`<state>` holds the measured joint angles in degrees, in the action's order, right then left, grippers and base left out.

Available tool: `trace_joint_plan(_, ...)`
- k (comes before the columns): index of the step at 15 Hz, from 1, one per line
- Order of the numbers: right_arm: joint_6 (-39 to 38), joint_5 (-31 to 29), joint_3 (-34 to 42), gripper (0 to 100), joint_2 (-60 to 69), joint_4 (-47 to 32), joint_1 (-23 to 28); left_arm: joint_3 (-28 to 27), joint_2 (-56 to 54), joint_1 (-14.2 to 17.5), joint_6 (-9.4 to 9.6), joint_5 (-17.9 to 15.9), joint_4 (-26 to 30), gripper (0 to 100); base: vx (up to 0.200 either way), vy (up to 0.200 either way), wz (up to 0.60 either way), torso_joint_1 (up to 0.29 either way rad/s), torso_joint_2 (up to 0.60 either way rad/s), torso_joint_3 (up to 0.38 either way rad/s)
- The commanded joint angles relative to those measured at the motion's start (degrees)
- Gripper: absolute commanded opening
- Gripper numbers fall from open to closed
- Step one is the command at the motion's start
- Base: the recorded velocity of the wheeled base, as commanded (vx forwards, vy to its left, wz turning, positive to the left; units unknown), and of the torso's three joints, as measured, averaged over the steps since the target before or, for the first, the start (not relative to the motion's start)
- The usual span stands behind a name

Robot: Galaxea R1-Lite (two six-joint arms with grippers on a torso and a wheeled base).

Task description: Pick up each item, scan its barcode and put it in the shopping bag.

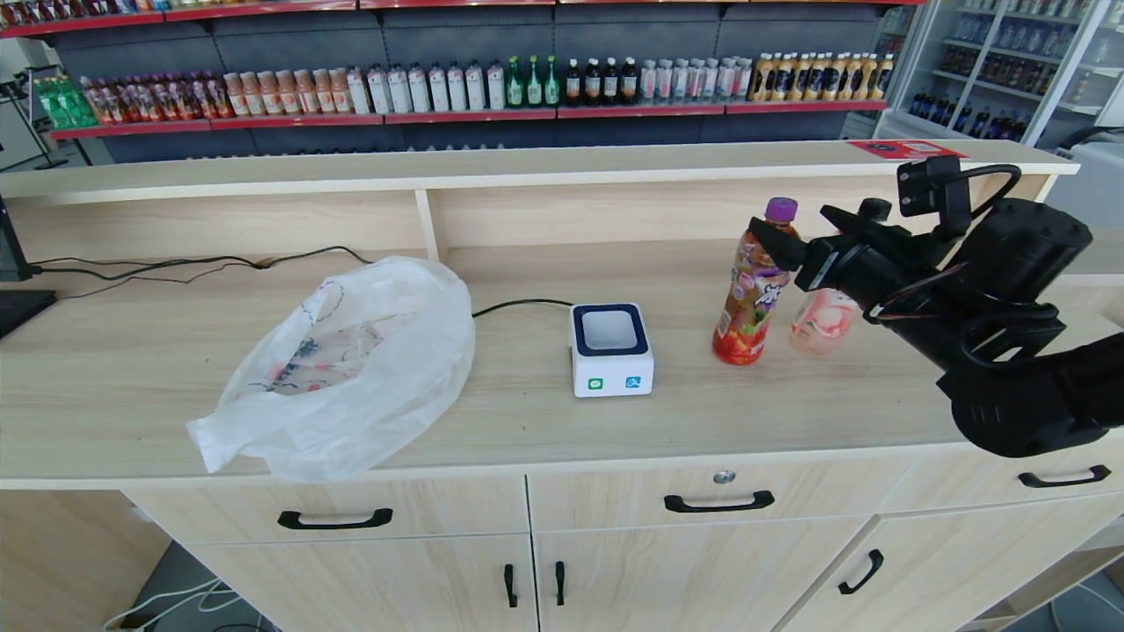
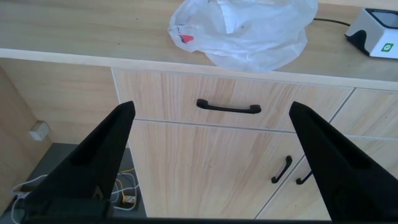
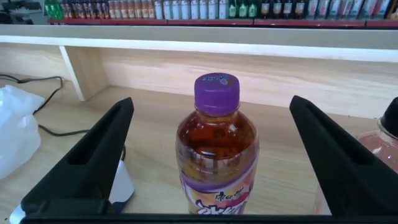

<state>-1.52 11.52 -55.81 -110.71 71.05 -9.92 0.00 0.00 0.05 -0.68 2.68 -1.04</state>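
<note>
A tea bottle point(image 1: 753, 290) with a purple cap stands upright on the wooden counter point(image 1: 527, 421), right of the white barcode scanner point(image 1: 612, 349). A pink bottle point(image 1: 822, 321) stands just to its right, partly behind my arm. My right gripper point(image 1: 774, 244) is open at the tea bottle's neck; in the right wrist view the tea bottle point(image 3: 216, 155) stands between the spread fingers point(image 3: 93, 162), apart from them. The white plastic shopping bag point(image 1: 338, 369) lies on the counter's left. My left gripper point(image 2: 211, 109) hangs open in front of the drawers, holding nothing.
A black cable point(image 1: 518, 305) runs from the scanner behind the bag. A raised back ledge point(image 1: 527, 167) borders the counter's far side, with drink shelves beyond. Drawers and doors with black handles point(image 2: 227, 107) sit under the counter. The pink bottle point(image 3: 380, 144) is close beside my right gripper.
</note>
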Motion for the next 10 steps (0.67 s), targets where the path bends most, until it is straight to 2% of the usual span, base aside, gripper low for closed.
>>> trace_joint_plan(1,-0.06,-0.09,0.17,100,-1.08,0.32,-0.54,0.00,0.00,0.04,-0.02,0.04,-0.02,100,0.000,0.000,0.00,0.000,0.00,0.000)
trace_joint_plan(7,-0.50,-0.09,0.00,100,-4.07,1.73,-0.36,0.00,0.00,-0.05,-0.02,0.04,-0.02,100,0.000,0.000,0.00,0.000,0.00,0.000)
trace_joint_plan(10,-1.11,-2.38,-0.18,100,-5.83,2.17,-0.27,0.00,0.00,0.04,-0.02,0.04,-0.02,100,0.000,0.000,0.00,0.000,0.00,0.000)
